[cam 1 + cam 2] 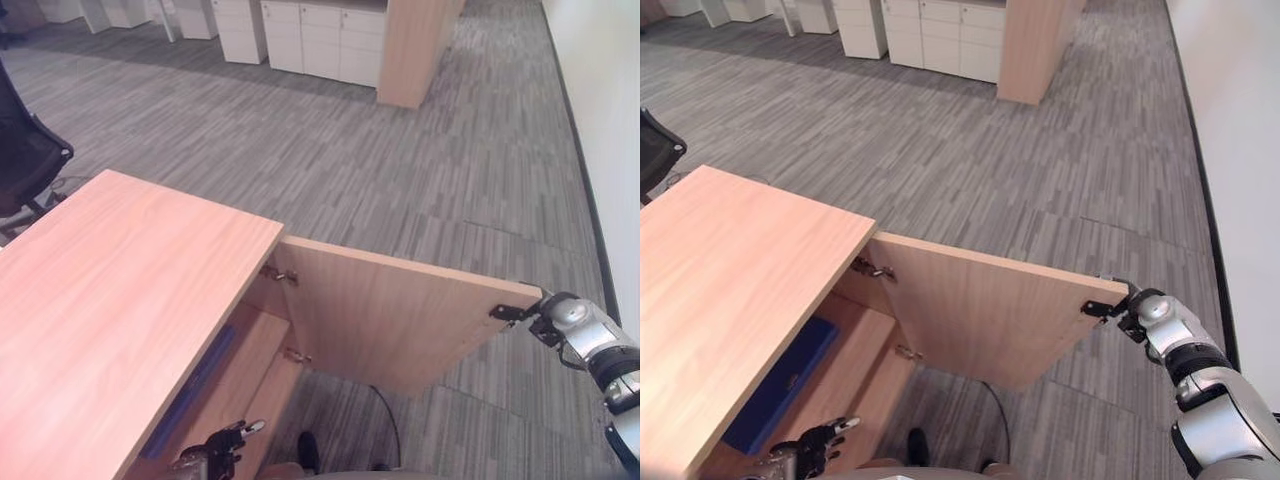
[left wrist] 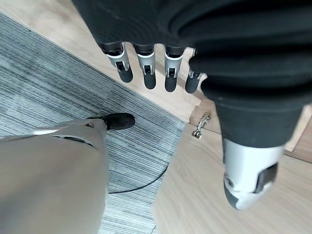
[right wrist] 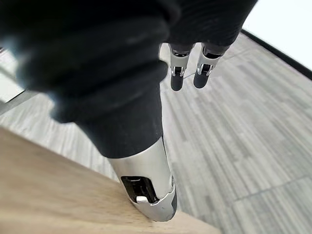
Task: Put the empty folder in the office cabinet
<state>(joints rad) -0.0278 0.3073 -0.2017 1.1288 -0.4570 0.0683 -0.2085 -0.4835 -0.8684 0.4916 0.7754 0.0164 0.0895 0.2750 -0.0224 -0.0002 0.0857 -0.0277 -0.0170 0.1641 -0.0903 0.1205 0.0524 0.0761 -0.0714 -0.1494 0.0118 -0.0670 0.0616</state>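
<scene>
Lying flat inside the cabinet (image 1: 750,290), the blue folder (image 1: 780,385) rests on the shelf (image 1: 855,375) under the wooden top. The door (image 1: 985,315) stands swung wide over the grey carpet (image 1: 1040,150). At its far top corner, by the black handle (image 1: 1102,306), the right hand (image 1: 1143,318) moves with fingers (image 3: 176,78) straight and relaxed. The left hand (image 1: 810,448) hovers low before the shelf, fingers (image 2: 148,73) loosely extended, holding nothing.
</scene>
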